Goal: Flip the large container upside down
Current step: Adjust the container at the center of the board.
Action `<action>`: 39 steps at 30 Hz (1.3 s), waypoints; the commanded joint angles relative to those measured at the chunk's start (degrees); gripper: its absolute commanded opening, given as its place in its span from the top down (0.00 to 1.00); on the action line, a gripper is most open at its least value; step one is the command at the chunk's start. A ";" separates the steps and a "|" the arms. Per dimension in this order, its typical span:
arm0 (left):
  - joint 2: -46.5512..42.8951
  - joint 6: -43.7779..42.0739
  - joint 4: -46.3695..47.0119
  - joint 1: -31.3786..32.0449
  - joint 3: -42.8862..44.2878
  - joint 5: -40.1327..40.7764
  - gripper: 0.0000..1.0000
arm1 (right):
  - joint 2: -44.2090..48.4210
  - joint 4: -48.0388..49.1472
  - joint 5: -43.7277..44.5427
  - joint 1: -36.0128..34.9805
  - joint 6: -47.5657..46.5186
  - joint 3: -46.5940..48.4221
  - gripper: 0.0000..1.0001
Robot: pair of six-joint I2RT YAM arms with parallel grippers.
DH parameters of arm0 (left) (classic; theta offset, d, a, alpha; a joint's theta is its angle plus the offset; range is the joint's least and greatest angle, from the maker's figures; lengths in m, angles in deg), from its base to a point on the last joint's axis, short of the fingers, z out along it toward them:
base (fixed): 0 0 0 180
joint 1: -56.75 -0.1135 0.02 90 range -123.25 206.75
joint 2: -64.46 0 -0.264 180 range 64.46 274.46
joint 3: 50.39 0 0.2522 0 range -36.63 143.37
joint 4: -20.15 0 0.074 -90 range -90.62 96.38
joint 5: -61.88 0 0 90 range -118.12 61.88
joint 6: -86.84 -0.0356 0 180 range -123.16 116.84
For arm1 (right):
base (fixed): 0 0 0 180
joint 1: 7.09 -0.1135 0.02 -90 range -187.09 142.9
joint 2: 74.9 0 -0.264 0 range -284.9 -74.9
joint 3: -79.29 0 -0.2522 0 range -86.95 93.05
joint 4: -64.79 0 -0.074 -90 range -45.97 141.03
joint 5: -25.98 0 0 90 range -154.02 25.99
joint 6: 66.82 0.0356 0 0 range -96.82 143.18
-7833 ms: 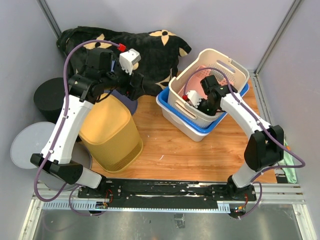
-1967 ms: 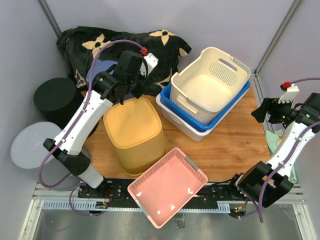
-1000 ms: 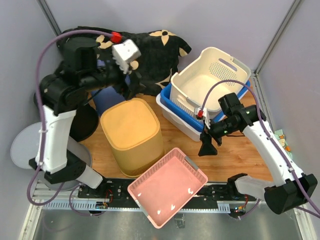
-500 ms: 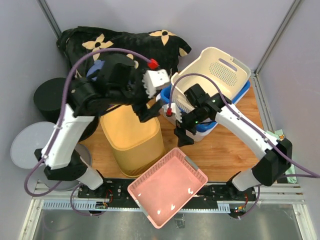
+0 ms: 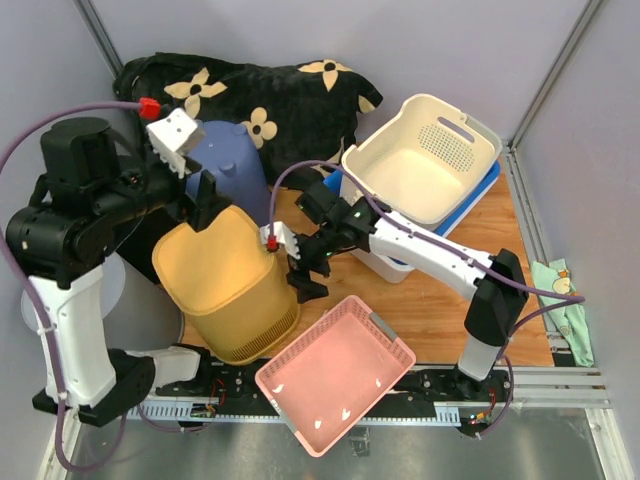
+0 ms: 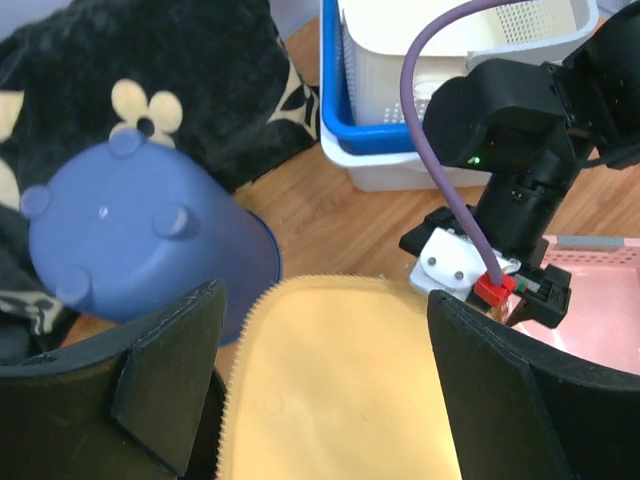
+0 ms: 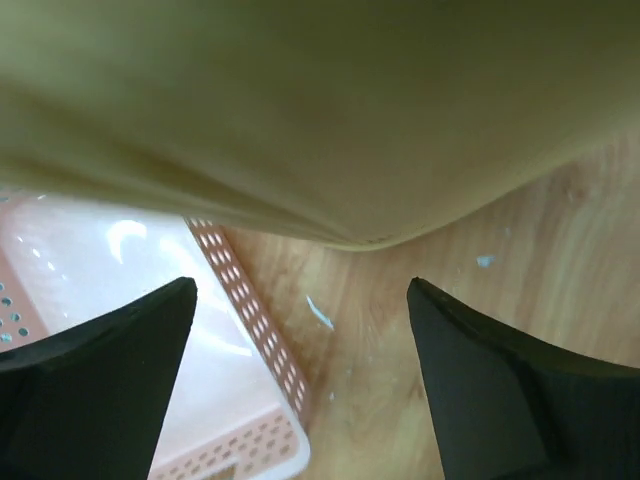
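— What lies along the far edge of the bench?
— A black cloth with pale flowers (image 5: 290, 95) is heaped in the far left corner. A blue bucket (image 5: 232, 170) rests against it with its footed base turned up.
— And the far right corner?
— A cream basket (image 5: 420, 165) sits nested in a blue tub (image 6: 335, 120), which sits in a white tub (image 6: 370, 170).
— Anything nearer?
— A pink perforated basket (image 5: 335, 375) lies askew over the near edge, and a green cloth (image 5: 560, 300) lies just past the right edge.

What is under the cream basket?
The cream basket is nested in a blue tub, which sits in a white tub. Only the tubs' rims and outer walls show; the basket covers their insides.
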 commanded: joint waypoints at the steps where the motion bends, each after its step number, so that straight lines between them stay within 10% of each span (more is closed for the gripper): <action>1: -7.22 -1.18 -0.29 -9.34 -4.89 -12.76 0.14 | -6.61 0.88 5.51 -6.42 2.17 3.33 0.12; 16: -21.10 -3.21 -0.20 -26.51 -20.79 -25.89 0.10 | -14.62 12.77 36.11 -5.50 -1.61 14.39 0.14; 31: -22.96 -4.03 -0.20 -30.75 -27.97 -27.72 0.10 | 11.09 8.56 20.08 3.24 -4.60 -6.12 0.06; 39: -23.53 -3.52 -0.20 -32.21 -29.13 -28.33 0.10 | 5.99 12.23 17.54 7.44 -5.65 -13.65 0.07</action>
